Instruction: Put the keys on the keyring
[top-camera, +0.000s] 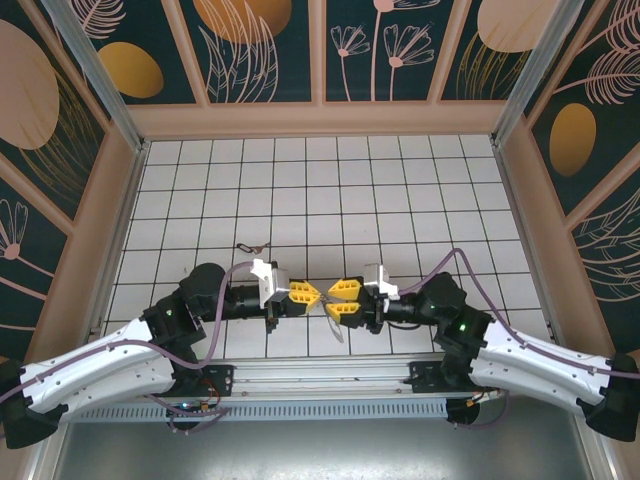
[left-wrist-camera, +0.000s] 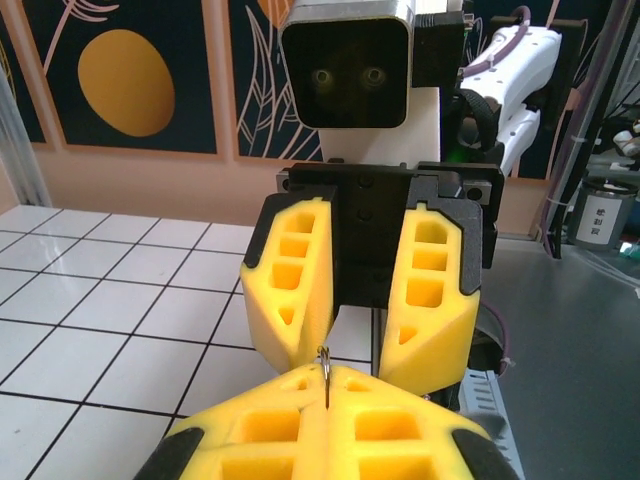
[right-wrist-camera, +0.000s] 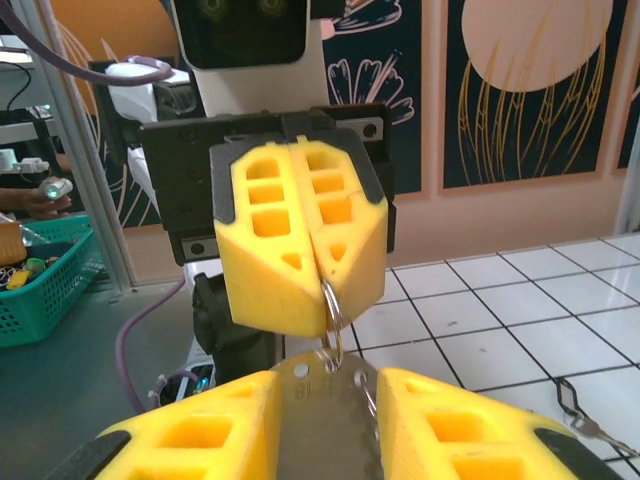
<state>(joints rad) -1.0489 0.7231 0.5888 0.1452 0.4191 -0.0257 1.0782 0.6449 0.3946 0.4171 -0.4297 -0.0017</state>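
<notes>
Overall: both arms reach inward over the near middle of the table (top-camera: 400, 190), with their fingertips almost meeting.
Left gripper (top-camera: 315, 297): the jaws are pressed fully together and pinch a thin metal ring (right-wrist-camera: 333, 305) at the tips. The ring stands edge-on and pokes out toward the right arm.
Right gripper (top-camera: 335, 301): the jaws are narrow but apart, and it faces the left gripper from just beside it.
Key (right-wrist-camera: 322, 425): a flat piece of grey metal that hangs from the ring past the open right fingers (right-wrist-camera: 250, 400), not gripped by them. It has a small hole near its end and a small chain along one side.
Ring and key: the ring's lower end overlaps the key's holed end. It passes through the hole.
Wire loop (top-camera: 250, 247): dark, with a short chain, it lies flat on the tiles to the left of the grippers and farther away, apart from both.
</notes>
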